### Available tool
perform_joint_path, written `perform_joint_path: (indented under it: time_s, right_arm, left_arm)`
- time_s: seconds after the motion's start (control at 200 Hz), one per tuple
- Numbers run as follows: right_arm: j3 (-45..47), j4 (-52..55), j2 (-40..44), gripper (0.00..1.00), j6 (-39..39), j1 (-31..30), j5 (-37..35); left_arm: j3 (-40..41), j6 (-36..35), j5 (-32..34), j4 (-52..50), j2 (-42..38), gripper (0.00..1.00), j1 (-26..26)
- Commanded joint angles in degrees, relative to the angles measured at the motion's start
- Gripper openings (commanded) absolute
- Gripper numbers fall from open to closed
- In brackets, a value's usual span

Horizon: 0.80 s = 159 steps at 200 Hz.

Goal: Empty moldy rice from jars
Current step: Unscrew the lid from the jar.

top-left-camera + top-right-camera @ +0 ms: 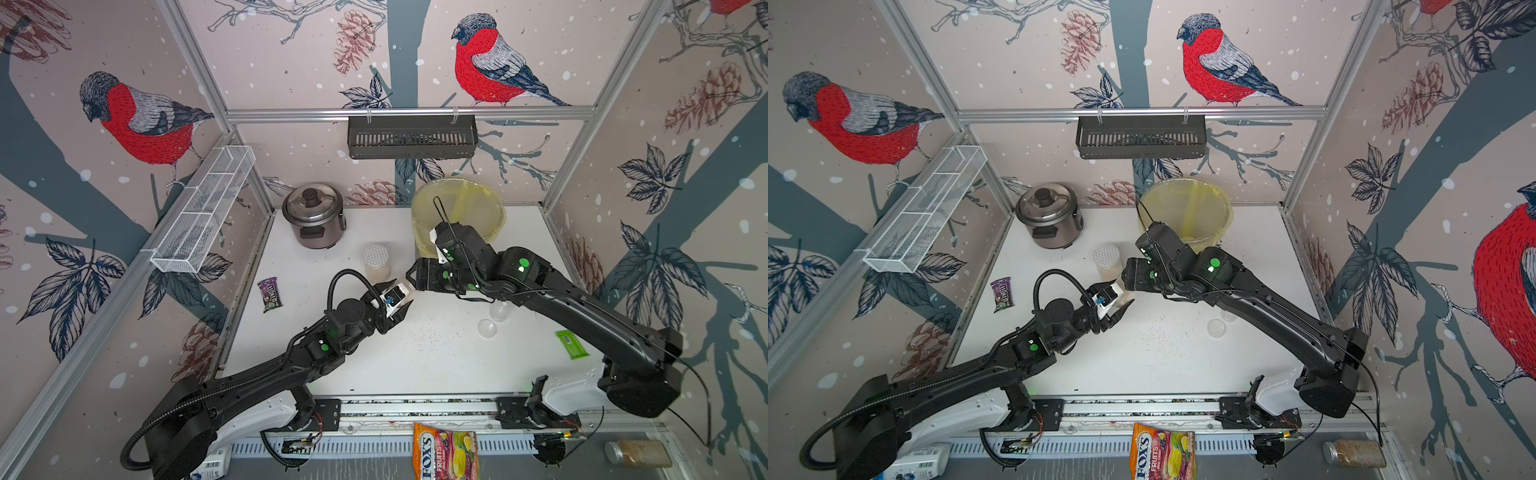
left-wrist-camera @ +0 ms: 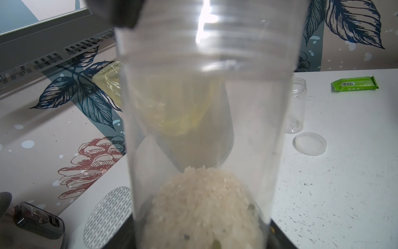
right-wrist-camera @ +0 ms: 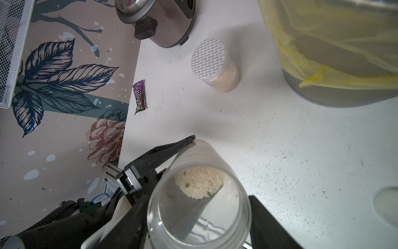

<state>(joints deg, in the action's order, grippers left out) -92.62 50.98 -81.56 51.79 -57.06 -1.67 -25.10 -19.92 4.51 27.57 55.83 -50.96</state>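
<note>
1. The moldy rice (image 2: 204,204) showed in two of the three jars. A small off-white heap with a few greenish specks sat at the closed end of the held jar (image 3: 234,194), and a low layer lay in the capped jar (image 1: 376,264).
2. The held jar had no lid and lay tilted above the middle of the table (image 1: 415,365), between the two claws, with its open mouth toward the right one.
3. The left claw (image 1: 405,295) was clamped on the sides of the held jar.
4. The right claw (image 1: 411,276) had its jaws apart, one on each side of the jar's mouth. Whether they pressed the rim could not be told.
5. The capped jar stood upright on the table under one silver dotted lid (image 3: 210,58), between the rice cooker (image 1: 313,216) and the bin (image 1: 494,216).
6. The third jar, the empty jar (image 2: 298,103), stood open on the table, with one clear lid (image 2: 310,143) lying flat just beside it.
7. One bin, lined with a yellow bag, and one rice cooker stood at the back of the table.
8. Two wrappers lay on the table: a purple packet (image 1: 270,295) near the left edge and a green wrapper (image 1: 572,344) near the right.
9. In front of the table lay one candy bag (image 1: 446,455) and one brown-filled jar (image 1: 640,453).
</note>
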Motion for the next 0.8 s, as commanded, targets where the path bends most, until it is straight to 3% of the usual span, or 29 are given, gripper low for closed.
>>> perform_joint_path:
  time_s: [0.0,0.265,0.53,0.79]
  right_arm:
    - [0.14,-0.35,0.00,0.69,-1.27,-0.22,0.25]
    - [0.75,0.43,0.05,0.52,-4.07,-0.09,1.13]
    - [0.36,0.98,0.42,0.24,-20.20,4.72,7.37]
    - [-0.78,1.55,1.84,0.24,-32.71,7.94,9.21]
  left_arm:
    - [-0.34,-1.08,-0.03,2.27,-0.28,0.02,-0.09]
    - [-0.37,0.84,-0.12,2.75,-0.41,0.02,-0.02]
    - [1.34,4.89,-3.85,4.47,-2.19,0.02,0.07]
    - [2.86,6.89,-5.45,5.21,-4.66,0.02,0.31]
